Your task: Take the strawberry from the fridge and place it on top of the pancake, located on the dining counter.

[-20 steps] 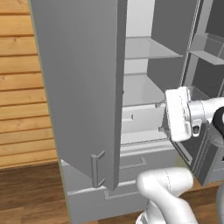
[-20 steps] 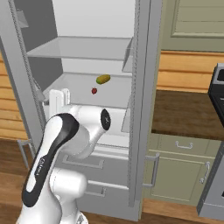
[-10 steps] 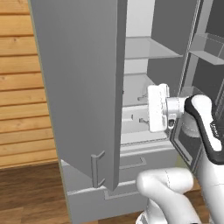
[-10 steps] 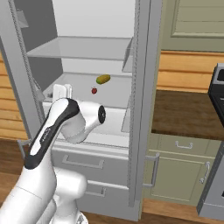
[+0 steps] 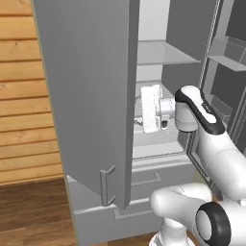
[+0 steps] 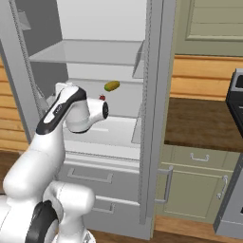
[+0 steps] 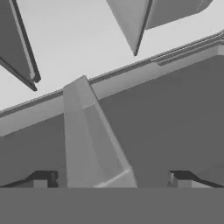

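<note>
One strawberry (image 6: 102, 98) and one yellow-green fruit (image 6: 112, 86) lie on a shelf far inside the fridge (image 6: 154, 118). The tool (image 7: 109, 180) reaches in at the left — fingers (image 7: 42, 180) spread wide apart, holding nothing.

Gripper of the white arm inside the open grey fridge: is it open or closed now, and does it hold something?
Gripper: open, its two dark fingertips stand wide apart, holding nothing.

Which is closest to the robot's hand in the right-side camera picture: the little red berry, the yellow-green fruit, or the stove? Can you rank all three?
Measured from the hand, inside the open fridge:
1. The red berry, just right of the hand on the middle shelf.
2. The yellow-green fruit, a little higher and farther back on the same shelf.
3. The stove, far off at the picture's right edge.
</note>
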Robot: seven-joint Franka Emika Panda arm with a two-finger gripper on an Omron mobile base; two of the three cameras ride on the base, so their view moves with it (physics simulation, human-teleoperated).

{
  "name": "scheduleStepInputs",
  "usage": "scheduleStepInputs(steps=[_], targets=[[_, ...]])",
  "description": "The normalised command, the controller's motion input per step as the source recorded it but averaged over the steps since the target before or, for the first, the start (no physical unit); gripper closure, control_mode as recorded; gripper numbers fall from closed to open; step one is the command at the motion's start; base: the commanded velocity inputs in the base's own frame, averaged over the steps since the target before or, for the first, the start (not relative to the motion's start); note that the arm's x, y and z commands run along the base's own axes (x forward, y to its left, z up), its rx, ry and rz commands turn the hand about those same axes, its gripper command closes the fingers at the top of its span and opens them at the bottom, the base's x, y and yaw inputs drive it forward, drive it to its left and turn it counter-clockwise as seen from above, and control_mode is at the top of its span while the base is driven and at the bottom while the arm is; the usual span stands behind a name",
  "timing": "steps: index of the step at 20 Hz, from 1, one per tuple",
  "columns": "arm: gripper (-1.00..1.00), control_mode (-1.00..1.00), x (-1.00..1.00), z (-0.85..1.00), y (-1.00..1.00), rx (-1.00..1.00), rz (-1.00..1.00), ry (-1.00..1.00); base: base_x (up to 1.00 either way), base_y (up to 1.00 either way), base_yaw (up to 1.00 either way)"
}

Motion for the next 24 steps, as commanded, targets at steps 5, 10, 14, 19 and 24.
scheduleStepInputs(steps=[5, 10, 14, 19, 24], targets=[[-1.00, -1.00, 0.18, 0.00, 0.54, -0.06, 0.06, -0.19, 0.00, 0.00, 0.00], [-1.00, -1.00, -0.01, 0.00, 0.52, -0.07, 0.05, -0.20, 0.00, 0.00, 0.00], [-1.00, -1.00, -0.29, 0.00, 0.58, -0.11, 0.03, -0.18, 0.00, 0.00, 0.00], [-1.00, -1.00, -0.42, 0.00, 0.63, -0.13, 0.00, -0.15, 0.00, 0.00, 0.00], [-1.00, -1.00, -0.34, 0.00, 0.58, -0.12, 0.00, -0.13, 0.00, 0.00, 0.00]])
